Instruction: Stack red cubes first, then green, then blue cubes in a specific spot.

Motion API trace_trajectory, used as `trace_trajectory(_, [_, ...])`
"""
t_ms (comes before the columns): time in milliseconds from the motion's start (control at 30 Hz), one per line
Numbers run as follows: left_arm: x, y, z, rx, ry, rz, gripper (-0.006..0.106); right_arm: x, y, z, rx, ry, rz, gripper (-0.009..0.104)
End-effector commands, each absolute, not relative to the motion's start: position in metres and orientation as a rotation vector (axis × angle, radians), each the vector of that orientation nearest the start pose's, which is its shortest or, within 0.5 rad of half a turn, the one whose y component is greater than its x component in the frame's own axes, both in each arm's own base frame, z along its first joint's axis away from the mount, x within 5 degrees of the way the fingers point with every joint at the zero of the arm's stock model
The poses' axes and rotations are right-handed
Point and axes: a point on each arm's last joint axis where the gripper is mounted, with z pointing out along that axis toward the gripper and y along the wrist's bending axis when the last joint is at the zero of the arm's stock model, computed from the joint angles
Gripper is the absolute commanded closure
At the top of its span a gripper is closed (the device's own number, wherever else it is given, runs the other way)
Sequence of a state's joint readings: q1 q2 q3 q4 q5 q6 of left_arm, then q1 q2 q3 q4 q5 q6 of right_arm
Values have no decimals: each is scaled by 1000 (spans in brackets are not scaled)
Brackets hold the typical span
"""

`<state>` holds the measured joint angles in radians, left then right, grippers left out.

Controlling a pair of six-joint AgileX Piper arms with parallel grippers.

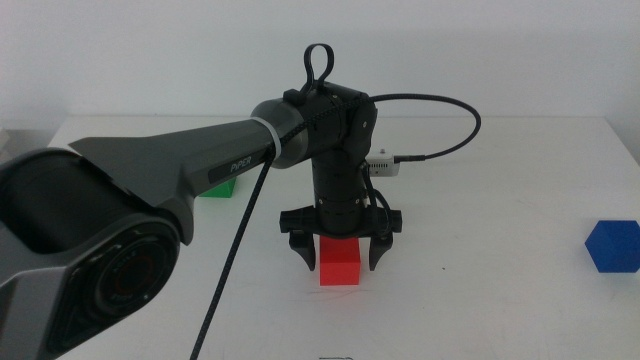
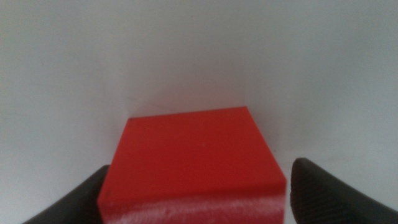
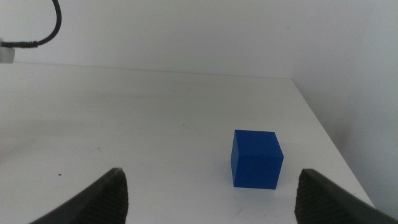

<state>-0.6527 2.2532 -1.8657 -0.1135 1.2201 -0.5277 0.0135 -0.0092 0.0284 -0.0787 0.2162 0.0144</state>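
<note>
Left gripper (image 1: pixel 339 258), jaws spread, straddling the small matte bright-red cube (image 1: pixel 339 262) resting flat on the white tabletop (image 1: pixel 480 290).

Lighting: bright, even, diffuse; shadows faint and soft on the white table (image 1: pixel 480 300). Left wrist view blurred at close range; sheen on red cube (image 2: pixel 193 158)

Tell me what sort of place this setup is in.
Probably a robotics lab or test bench. A bare white table against a plain white wall holds only a red cube, a green cube and a blue cube. The left gripper straddles the red cube, jaws open; the right gripper waits, open.
</note>
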Motion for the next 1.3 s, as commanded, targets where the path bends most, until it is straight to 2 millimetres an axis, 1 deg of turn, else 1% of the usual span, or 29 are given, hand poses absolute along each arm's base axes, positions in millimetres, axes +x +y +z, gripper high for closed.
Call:
trace_trajectory(0, [354, -285, 223, 145, 3062, -282, 7, 54, 0, 198, -66, 1601, -58, 1])
trace_trajectory(167, [351, -282, 225, 149, 3091, -251, 7, 54, 0, 198, -66, 1601, -58, 1])
trace_trajectory(400, [349, -271, 244, 133, 3076, -229, 7, 54, 0, 198, -66, 1601, -58, 1])
trace_trajectory(567, [346, -265, 263, 125, 3040, -256, 7, 54, 0, 198, -66, 1601, -58, 1])
trace_trajectory(667, [345, -255, 281, 102, 3002, -277, 7, 54, 0, 198, -66, 1601, -58, 1])
trace_trajectory(767, [347, -238, 302, 68, 2945, -277, 7, 54, 0, 198, -66, 1601, -58, 1])
trace_trajectory(833, [349, -224, 315, 76, 2905, -272, 7, 54, 0, 198, -66, 1601, -58, 1])
trace_trajectory(967, [357, -194, 333, 88, 2846, -238, 7, 54, 0, 198, -66, 1601, -58, 1])
trace_trajectory(1133, [377, -146, 336, 1, 2826, -198, 7, 54, 0, 198, -66, 1601, -58, 1])
trace_trajectory(1267, [389, -116, 334, 19, 2821, -158, 7, 54, 0, 198, -66, 1601, -58, 1])
